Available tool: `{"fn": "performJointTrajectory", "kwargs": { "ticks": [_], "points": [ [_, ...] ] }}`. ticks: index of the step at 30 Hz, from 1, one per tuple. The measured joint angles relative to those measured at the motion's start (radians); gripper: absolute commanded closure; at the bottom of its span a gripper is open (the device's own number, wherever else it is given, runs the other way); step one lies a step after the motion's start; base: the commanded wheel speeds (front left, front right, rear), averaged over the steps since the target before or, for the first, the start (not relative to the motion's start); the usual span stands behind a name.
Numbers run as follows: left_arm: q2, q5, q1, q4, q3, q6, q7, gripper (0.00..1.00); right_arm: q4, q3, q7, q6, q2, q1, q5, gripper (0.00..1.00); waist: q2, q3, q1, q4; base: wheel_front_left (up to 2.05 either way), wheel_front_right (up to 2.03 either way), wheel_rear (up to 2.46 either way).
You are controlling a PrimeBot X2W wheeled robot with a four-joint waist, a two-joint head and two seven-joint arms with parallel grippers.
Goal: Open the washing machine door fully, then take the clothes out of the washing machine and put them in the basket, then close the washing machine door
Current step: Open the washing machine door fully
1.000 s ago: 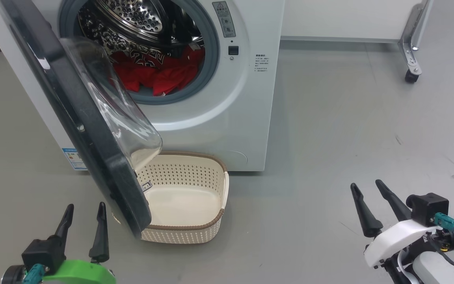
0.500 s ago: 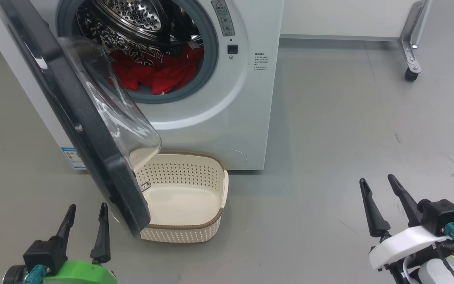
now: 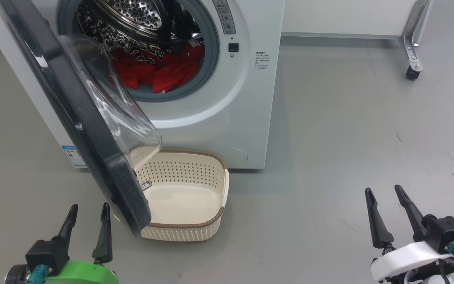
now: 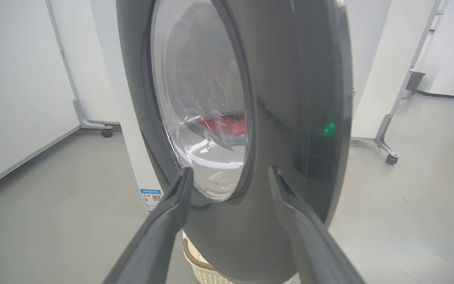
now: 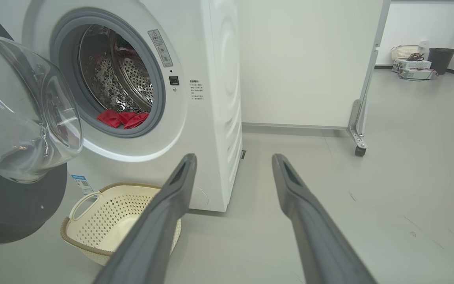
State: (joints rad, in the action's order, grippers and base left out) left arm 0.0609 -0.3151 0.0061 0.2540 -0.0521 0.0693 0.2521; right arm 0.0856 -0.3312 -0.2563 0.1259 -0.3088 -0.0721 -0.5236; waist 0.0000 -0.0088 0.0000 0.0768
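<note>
Down low, the left gripper (image 3: 89, 205), fingers spread wide and empty, sits just beside the glossy black-rimmed round door (image 3: 73, 118); the right gripper (image 3: 383, 188), equally wide and empty, is well apart. The door hangs part-open above the cream perforated basket (image 3: 179, 234), and beyond it bright red clothes (image 3: 152, 73) lie inside the white washing machine (image 3: 227, 118). Door-opening looks unfinished, so next it needs pushing fully back.

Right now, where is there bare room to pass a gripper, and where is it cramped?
Bare floor right of the basket, up to the wheeled panel leg. Cramped: the washing machine door overhangs the basket's left end.
</note>
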Motion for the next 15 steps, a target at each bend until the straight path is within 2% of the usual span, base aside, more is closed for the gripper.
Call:
{"fn": "performJointTrajectory", "kwargs": {
  "ticks": [15],
  "points": [
    [-0.007, 0.005, 0.0, 0.006, 0.012, 0.011, 0.0, 0.0, -0.031, 0.046, 0.0, 0.0, 0.05, -0.054, 0.052, 0.0, 0.0, 0.0, 0.0, 0.006, 0.0, 0.0, 0.0]
  ]
}}
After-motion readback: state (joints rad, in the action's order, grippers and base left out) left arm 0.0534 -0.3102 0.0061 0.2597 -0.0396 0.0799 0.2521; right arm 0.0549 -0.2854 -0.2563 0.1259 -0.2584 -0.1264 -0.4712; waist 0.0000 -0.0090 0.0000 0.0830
